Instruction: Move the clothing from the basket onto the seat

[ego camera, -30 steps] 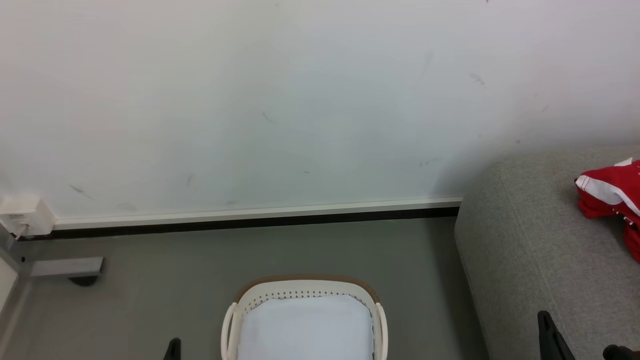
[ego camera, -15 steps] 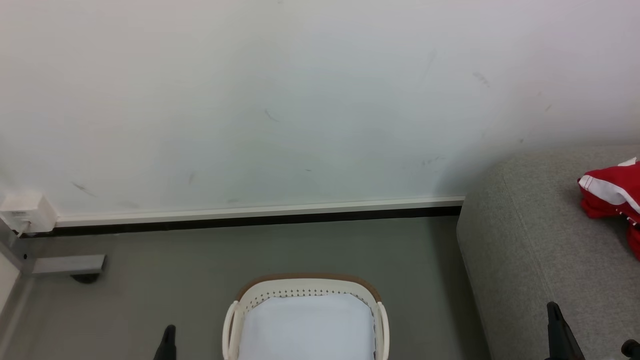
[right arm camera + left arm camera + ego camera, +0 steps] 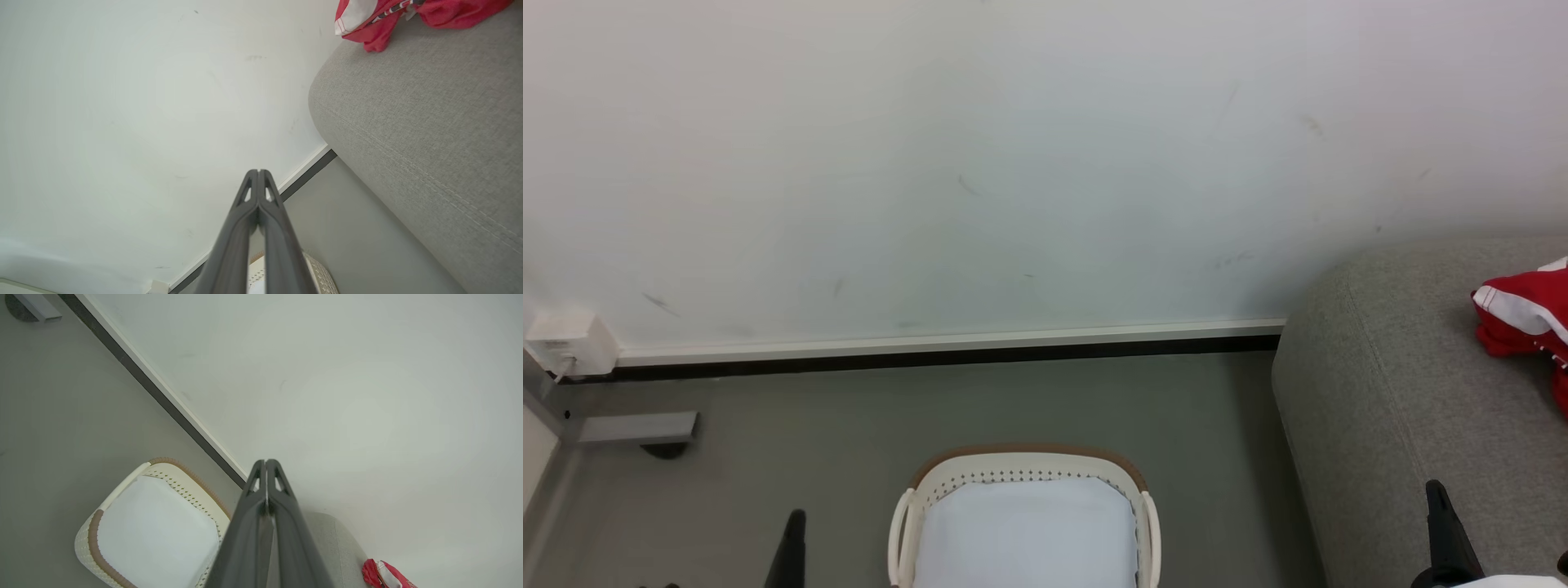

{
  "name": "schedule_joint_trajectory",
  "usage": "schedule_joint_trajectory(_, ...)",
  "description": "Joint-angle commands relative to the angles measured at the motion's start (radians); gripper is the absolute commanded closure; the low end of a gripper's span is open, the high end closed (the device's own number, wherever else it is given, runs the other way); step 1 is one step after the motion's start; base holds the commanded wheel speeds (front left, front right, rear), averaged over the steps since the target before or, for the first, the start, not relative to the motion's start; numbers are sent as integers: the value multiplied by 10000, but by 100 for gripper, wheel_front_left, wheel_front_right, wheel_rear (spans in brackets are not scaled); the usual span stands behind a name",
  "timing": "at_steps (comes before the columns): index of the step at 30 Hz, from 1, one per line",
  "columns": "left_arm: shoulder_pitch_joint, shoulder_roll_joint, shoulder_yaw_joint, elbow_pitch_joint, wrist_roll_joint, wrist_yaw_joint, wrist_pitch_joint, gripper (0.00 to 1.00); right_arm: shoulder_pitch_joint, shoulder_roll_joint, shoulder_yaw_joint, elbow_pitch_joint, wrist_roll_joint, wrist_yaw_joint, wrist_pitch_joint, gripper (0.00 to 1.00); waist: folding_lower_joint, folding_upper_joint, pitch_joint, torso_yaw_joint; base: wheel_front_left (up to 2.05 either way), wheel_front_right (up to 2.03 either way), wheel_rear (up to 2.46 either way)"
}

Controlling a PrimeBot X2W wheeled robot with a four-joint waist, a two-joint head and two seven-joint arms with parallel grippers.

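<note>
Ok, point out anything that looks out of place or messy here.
Nothing is spilled or broken. The red clothing lies in a crumpled heap on the sofa, unfolded. The wall carries a few dark scuff marks. The basket stands upright with a pale sheet inside.

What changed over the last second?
The left gripper and the right gripper, both shut and empty, came a little further up into the head view. The clothing stays on the seat; the basket keeps just its liner sheet.
</note>
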Motion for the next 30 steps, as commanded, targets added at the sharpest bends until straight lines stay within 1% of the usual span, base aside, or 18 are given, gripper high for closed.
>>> schedule_joint_trajectory(1, -219, 85, 77, -145, -400, -37, 102, 100, -202, -110, -69, -132, 409, -12, 87, 100, -1, 0, 7, 9, 0, 0, 0)
schedule_joint_trajectory(15, -483, 101, 204, -193, -1881, -57, 504, 100, -339, -127, -210, -248, 1983, -15, 487, 100, -1, 0, 52, 64, 0, 0, 0)
schedule_joint_trajectory(30, -706, 113, 316, -233, -3176, -74, 844, 100, -488, -142, -338, -339, 3391, -17, 831, 100, -1, 0, 97, 118, 0, 0, 0)
